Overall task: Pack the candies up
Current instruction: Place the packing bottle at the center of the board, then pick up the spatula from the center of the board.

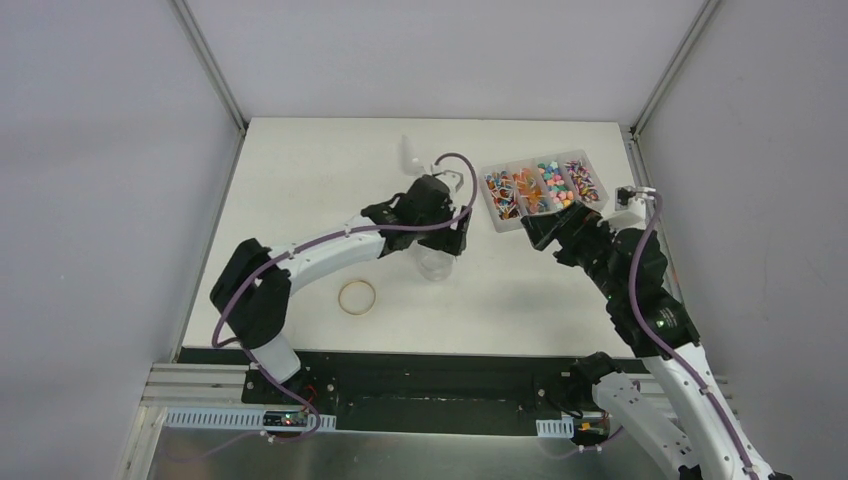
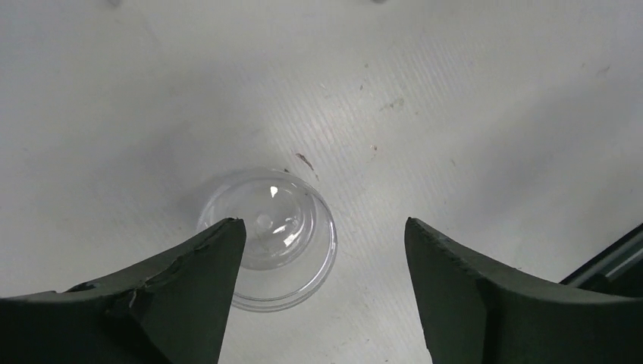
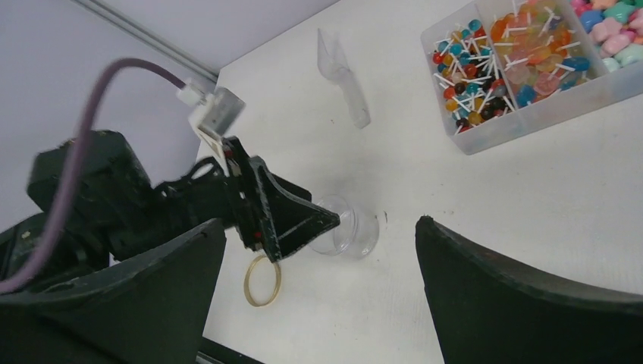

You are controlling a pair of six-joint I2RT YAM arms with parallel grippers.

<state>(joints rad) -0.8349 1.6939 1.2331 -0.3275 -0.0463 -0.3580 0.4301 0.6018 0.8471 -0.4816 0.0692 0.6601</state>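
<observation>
The candies (image 1: 552, 184) are tiny multicoloured sweets in one compartment of a clear divided tray (image 1: 499, 222) at the back right. They also show in the right wrist view (image 3: 613, 34). A clear plastic cup (image 1: 436, 263) stands upright and looks empty. My left gripper (image 1: 445, 243) is open just above it; in the left wrist view (image 2: 324, 227) the cup (image 2: 273, 227) sits by the left finger (image 2: 189, 288), off centre. My right gripper (image 1: 541, 232) is open and empty, near the tray's front edge. Its view (image 3: 320, 225) looks toward the cup (image 3: 352, 231).
A clear plastic scoop (image 1: 410, 155) lies at the back of the table behind the cup. A tan rubber-band ring (image 1: 357, 297) lies left of the cup toward the front. The tray's other compartments (image 3: 470, 76) hold small lollipops and orange sweets.
</observation>
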